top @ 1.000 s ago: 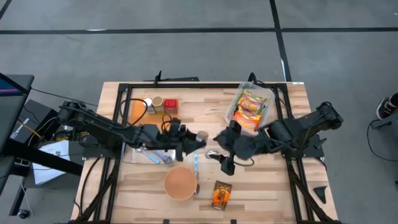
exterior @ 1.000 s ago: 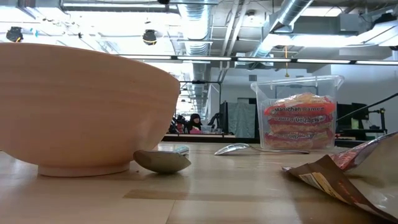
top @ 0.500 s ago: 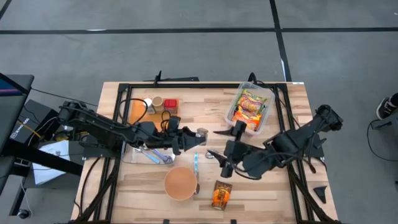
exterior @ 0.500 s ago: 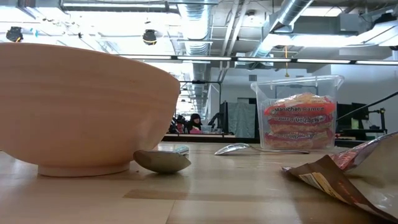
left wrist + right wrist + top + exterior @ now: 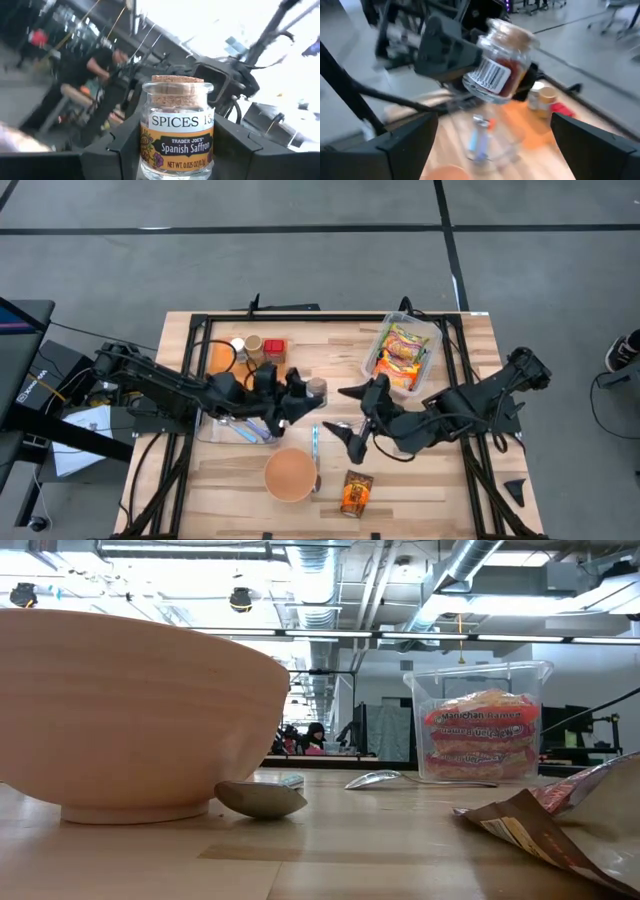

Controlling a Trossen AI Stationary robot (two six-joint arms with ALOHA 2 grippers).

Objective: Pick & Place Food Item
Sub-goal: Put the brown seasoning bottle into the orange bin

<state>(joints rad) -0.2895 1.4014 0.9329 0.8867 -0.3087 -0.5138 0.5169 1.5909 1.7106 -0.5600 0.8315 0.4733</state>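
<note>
A small glass jar of Spanish saffron [image 5: 177, 131] with a cork lid sits between the fingers of my left gripper [image 5: 310, 391], above the middle of the table. It also shows in the high view [image 5: 317, 387] and in the right wrist view [image 5: 499, 66]. My right gripper [image 5: 350, 418] is wide open and empty just right of the jar, facing it. A wooden bowl [image 5: 291, 474] stands near the front edge. My left gripper pinches the jar's glass body [image 5: 146, 145] between its two fingers, one on each side, below the cork lid [image 5: 177, 85]. The fingers come roughly level from the table's left. The jar is held about upright, cork up, clear of the table.
A clear tub of noodle packs [image 5: 403, 352] stands at the far right. Small jars and a red box [image 5: 262, 347] are at the far left, a clear tray [image 5: 240, 430] under my left arm. A blue utensil [image 5: 315, 442], a metal spoon [image 5: 343, 427] and an orange snack bag [image 5: 356, 492] lie near the bowl.
My left gripper has carried the jar a little toward the table's far left. My right gripper has swung about near the middle of the table and now faces the jar.
</note>
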